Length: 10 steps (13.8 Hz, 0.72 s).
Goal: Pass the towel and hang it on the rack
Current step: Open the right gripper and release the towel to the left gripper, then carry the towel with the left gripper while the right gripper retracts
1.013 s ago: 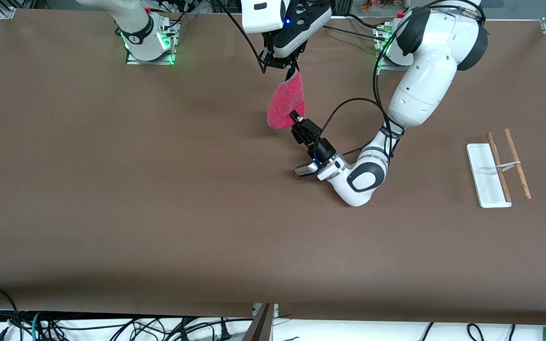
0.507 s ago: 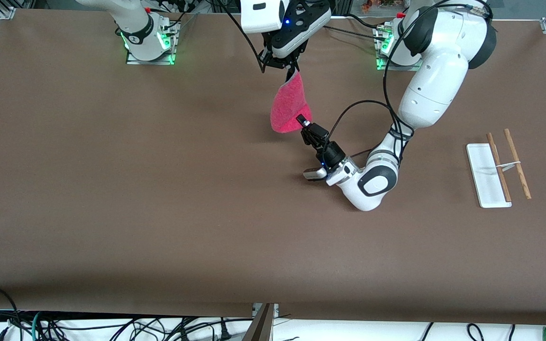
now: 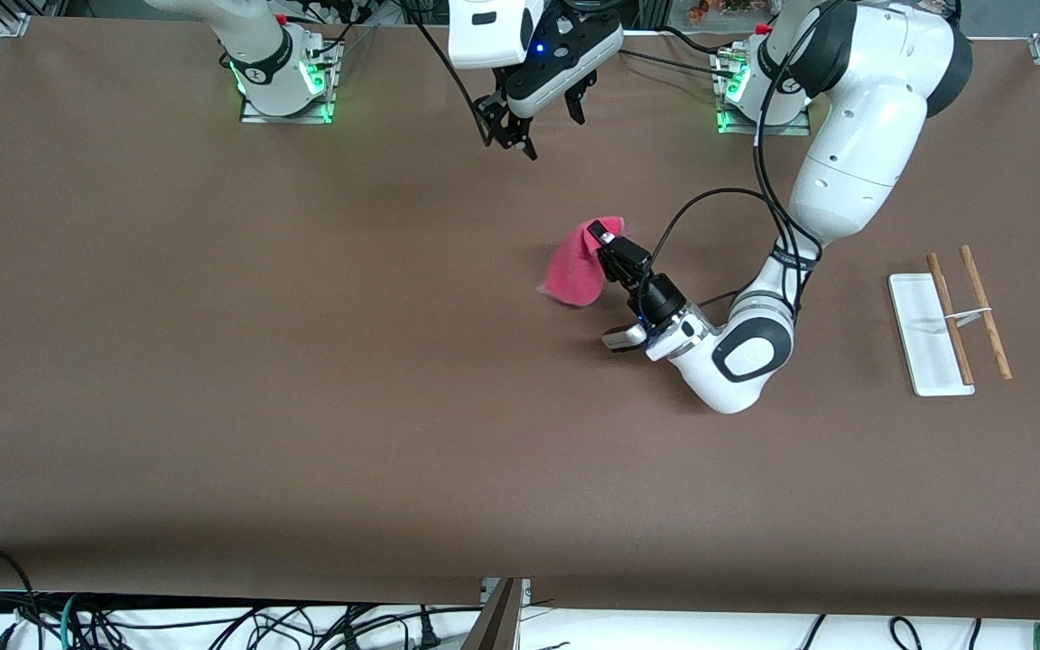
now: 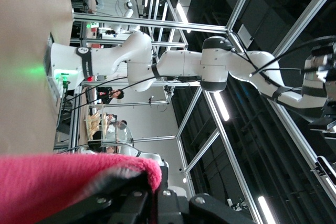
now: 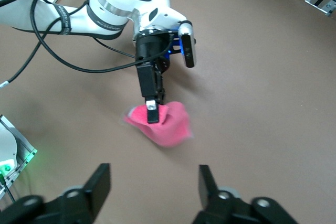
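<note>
Pinching the towel (image 3: 576, 271) by its upper corner, my left gripper (image 3: 607, 242) lets it droop tableward, while my right gripper (image 3: 547, 126) hangs spread above, holding nothing.

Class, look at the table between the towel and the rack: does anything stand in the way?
Nothing visible does. The left end effector is shut on the towel; only bare table lies between it and the rack at the left arm's end. The right end effector hangs open above.
</note>
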Each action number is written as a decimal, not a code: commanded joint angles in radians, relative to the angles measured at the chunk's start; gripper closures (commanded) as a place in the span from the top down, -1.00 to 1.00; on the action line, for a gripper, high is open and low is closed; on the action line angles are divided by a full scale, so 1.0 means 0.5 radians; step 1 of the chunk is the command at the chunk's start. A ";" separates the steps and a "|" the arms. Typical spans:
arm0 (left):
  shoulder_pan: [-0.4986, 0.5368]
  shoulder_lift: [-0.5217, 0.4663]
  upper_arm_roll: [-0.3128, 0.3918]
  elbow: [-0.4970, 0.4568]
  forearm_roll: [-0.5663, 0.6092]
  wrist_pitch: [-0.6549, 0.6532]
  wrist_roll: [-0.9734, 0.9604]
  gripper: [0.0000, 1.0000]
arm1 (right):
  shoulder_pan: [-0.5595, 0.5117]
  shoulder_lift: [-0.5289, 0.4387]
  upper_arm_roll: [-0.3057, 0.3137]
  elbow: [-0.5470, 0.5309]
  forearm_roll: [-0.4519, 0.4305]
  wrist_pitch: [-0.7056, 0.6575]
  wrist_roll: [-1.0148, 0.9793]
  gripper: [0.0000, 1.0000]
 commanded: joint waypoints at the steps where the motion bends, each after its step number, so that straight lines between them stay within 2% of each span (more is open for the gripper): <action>1: 0.076 -0.142 -0.001 0.023 0.188 -0.020 -0.044 -1.00 | -0.071 -0.091 0.016 -0.061 0.026 -0.075 -0.018 1.00; 2: 0.125 -0.166 -0.007 0.102 0.274 -0.035 -0.065 -1.00 | -0.114 -0.140 0.025 -0.131 0.020 -0.076 -0.018 1.00; 4: 0.226 -0.191 0.002 0.243 0.406 -0.234 -0.258 -1.00 | -0.212 -0.257 0.053 -0.278 0.020 -0.100 -0.058 1.00; 7: 0.447 -0.191 0.005 0.446 0.569 -0.394 -0.375 -1.00 | -0.491 -0.426 0.258 -0.426 0.002 -0.256 -0.067 1.00; 10: 0.671 -0.191 0.027 0.749 0.798 -0.465 -0.397 -1.00 | -0.742 -0.527 0.347 -0.610 -0.011 -0.263 -0.067 1.00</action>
